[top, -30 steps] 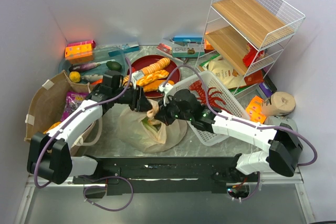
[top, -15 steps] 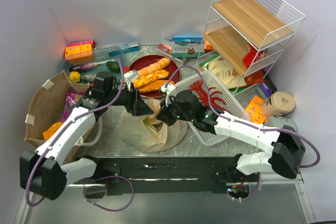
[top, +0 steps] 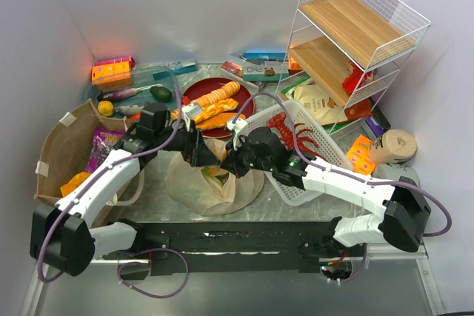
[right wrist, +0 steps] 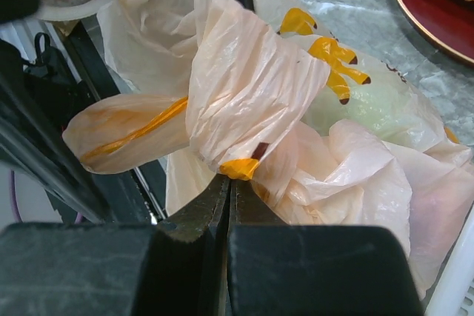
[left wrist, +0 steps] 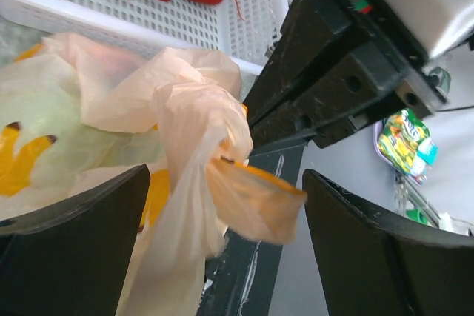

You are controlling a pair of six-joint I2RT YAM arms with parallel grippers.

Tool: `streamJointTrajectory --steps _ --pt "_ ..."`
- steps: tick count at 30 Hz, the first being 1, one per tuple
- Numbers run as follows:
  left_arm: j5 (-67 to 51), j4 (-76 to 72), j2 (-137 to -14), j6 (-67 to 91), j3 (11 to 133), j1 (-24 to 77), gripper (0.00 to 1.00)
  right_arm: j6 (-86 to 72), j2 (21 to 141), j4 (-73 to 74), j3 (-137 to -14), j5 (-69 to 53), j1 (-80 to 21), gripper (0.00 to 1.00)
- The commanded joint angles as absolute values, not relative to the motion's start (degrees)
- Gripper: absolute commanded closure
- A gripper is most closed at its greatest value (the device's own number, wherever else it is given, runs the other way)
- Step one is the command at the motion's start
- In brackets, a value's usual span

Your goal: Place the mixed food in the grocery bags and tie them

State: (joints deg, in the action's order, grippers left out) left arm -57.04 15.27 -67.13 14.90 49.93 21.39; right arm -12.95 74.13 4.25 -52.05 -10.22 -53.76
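Top external view puts the plastic bag at the centre of the frame, between the two arms, with both grippers meeting over its gathered neck. The left gripper comes in from the left of the frame with its jaws spread wide. In the left wrist view its two fingers stand on either side of the twisted handle, not closed on it. The right gripper reaches in from the right with its jaws pressed together, and in the right wrist view a fold of film looks caught at their tips, just under the wrapped twist. The handle's long axis runs roughly upright from the bag, with a loose orange-marked tail sticking out toward the left of that frame. So the twist lies directly between the left fingers, and that arm seems the one placed to close on it next.

Through the film a pale-green cabbage shows. The paper bag, at the left edge, holds a purple packet and an orange packet. The white basket, right of centre, holds red pieces.
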Motion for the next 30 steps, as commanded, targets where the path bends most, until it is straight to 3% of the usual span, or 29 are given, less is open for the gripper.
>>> streamJointTrajectory --steps 1,3,6,10,18,21,22,25,28,30 --pt "-57.7 11.3 -69.1 16.0 51.8 23.6 0.12 -12.6 73.5 2.0 -52.6 -10.6 -54.0 1.0" --pt "-57.2 11.3 -70.0 15.9 52.1 24.1 0.14 -12.7 73.5 1.8 -52.5 -10.8 -54.1 1.0" --pt "-56.3 11.6 -70.4 15.4 52.3 24.3 0.25 -12.6 73.3 1.7 -52.4 -10.7 -54.1 1.0" --pt "-56.0 10.3 -70.4 16.2 51.9 24.3 0.52 -12.2 72.7 1.8 -52.1 -10.9 -54.2 1.0" --pt "-55.0 6.6 -70.3 18.5 50.6 24.3 0.91 -9.8 71.3 3.5 -52.3 -13.4 -55.0 0.99" --pt "-54.1 5.0 -69.8 19.1 49.7 24.3 0.99 -8.0 69.8 4.7 -52.6 -15.5 -55.5 0.86" --pt "-54.1 4.4 -69.4 19.1 49.2 24.3 0.99 -7.7 69.2 5.8 -52.8 -16.6 -55.5 0.66" --pt "-52.8 5.4 -68.8 17.0 49.4 24.3 0.99 -6.5 65.2 8.4 -54.2 -20.1 -55.6 0.38" --pt "-52.0 6.9 -67.3 14.0 49.3 24.3 0.99 -7.4 60.0 9.5 -55.7 -19.9 -53.6 0.33" --pt "-52.3 6.3 -65.6 12.0 48.7 24.5 0.99 -9.6 58.8 11.1 -58.1 -24.5 -47.9 0.39"
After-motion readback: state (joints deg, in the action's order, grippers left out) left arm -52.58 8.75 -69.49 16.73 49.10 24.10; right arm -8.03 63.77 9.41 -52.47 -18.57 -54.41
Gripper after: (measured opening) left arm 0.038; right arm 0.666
